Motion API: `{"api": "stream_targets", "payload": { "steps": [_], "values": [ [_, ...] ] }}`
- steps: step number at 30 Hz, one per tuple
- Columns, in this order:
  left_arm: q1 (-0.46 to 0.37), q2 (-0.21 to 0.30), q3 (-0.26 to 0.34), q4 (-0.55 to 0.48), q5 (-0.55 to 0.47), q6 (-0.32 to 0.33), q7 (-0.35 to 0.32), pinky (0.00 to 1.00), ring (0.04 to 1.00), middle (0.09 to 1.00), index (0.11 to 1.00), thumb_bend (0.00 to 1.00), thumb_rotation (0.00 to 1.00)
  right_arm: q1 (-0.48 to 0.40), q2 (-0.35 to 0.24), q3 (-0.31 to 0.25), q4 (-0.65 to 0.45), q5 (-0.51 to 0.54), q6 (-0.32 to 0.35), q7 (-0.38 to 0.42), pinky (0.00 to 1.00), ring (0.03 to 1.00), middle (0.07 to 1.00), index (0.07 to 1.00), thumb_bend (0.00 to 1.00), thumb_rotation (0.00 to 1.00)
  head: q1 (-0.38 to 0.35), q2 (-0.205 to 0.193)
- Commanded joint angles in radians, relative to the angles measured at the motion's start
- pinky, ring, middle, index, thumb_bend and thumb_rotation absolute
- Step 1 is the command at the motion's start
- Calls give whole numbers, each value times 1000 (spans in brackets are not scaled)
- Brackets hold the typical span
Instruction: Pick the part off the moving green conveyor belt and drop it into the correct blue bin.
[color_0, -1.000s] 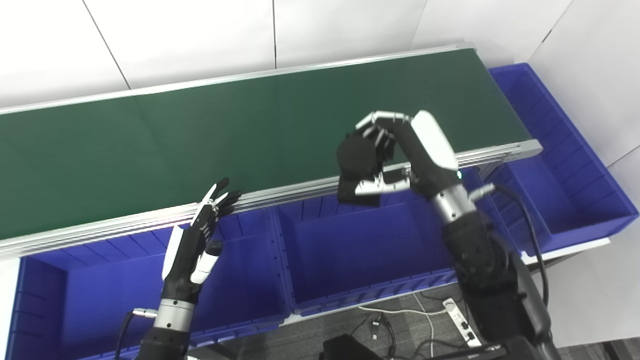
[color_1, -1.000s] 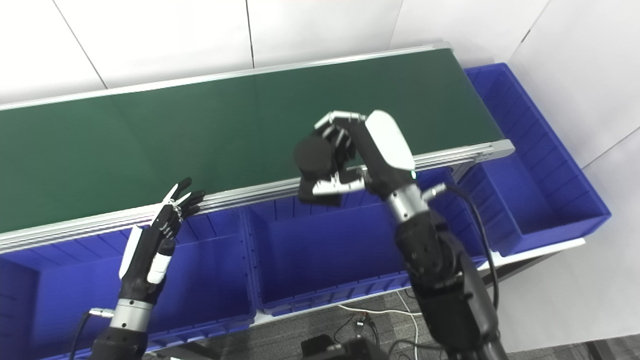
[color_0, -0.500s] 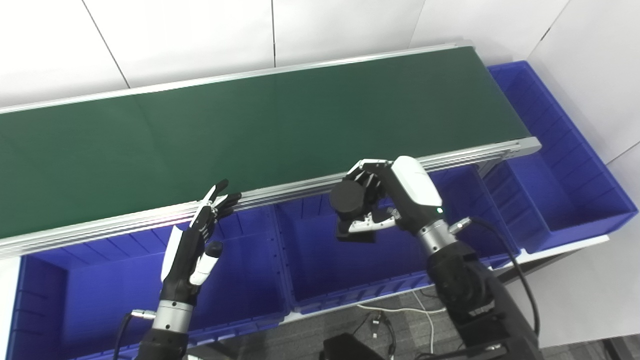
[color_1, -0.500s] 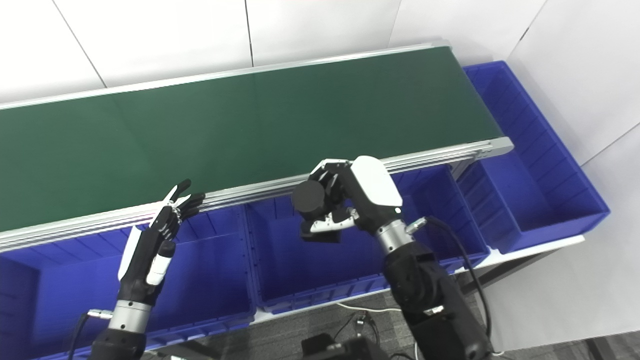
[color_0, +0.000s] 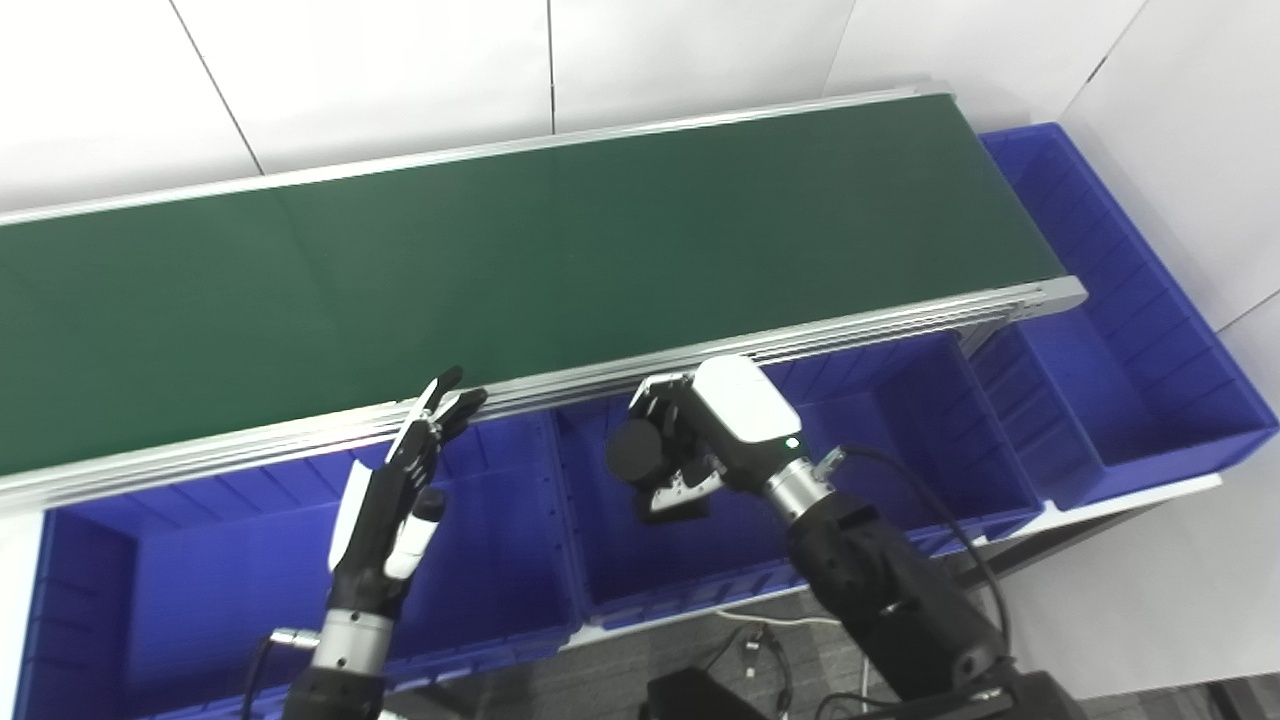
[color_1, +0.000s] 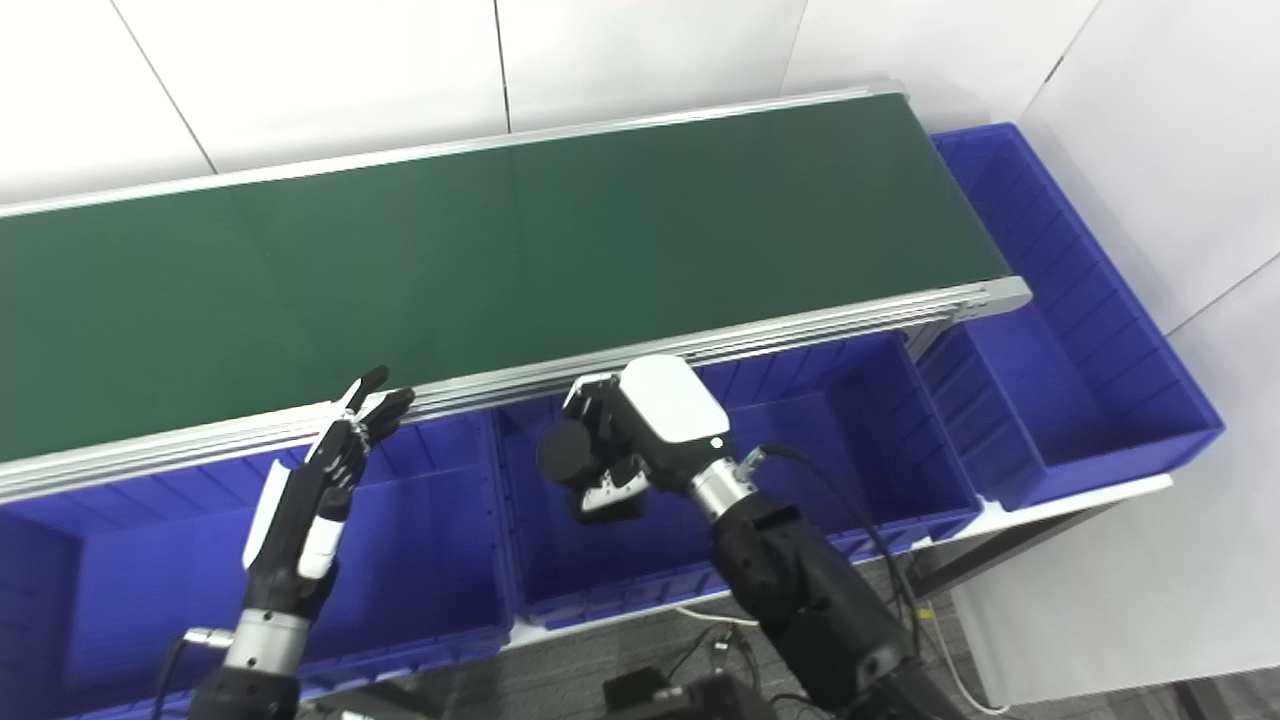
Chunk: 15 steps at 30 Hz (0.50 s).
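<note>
My right hand (color_0: 700, 435) is shut on a black part (color_0: 640, 462), a round cylinder on a square base. It holds the part over the left half of the middle blue bin (color_0: 800, 545), below the belt's near rail. The same hand (color_1: 640, 440) and part (color_1: 570, 460) show in the right eye view. The green conveyor belt (color_0: 500, 250) carries nothing. My left hand (color_0: 395, 495) is open with fingers straight, raised over the left blue bin (color_0: 200, 600), its fingertips near the belt's rail.
A third blue bin (color_0: 1130, 330) stands at the belt's right end. The aluminium rail (color_0: 880, 325) runs along the belt's near edge. White wall panels stand behind. Cables and a power strip lie on the grey floor below.
My right hand has carried the black part from above the belt's near edge down and left over the middle bin. The left hand has hardly moved.
</note>
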<state>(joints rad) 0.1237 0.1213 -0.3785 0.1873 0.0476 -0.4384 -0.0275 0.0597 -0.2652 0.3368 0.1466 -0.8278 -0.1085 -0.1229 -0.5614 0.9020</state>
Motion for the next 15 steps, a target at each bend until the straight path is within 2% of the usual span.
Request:
{"api": "stream_targets", "payload": {
  "steps": [1,8,15],
  "values": [
    [-1,-11,-1,-38,6,-31,-16,904,896,865,936,765,1000,-31,-7,19,16,-22,-59,-53,252,323,419,523,520,0,17,1],
    [7,-13,-5,-40,2,-31,-23,963,921,868,936,757,1000,-60,-14,69,102,-51,-53,-97,282,348,424,524,520,0,33,-1],
    [11,-17,-2,-45,4,-31,-24,950,915,867,937,729,1000,-60,-20,82,91,-78,0,-82,291,358,420,533,519,3,38,0]
  ]
}}
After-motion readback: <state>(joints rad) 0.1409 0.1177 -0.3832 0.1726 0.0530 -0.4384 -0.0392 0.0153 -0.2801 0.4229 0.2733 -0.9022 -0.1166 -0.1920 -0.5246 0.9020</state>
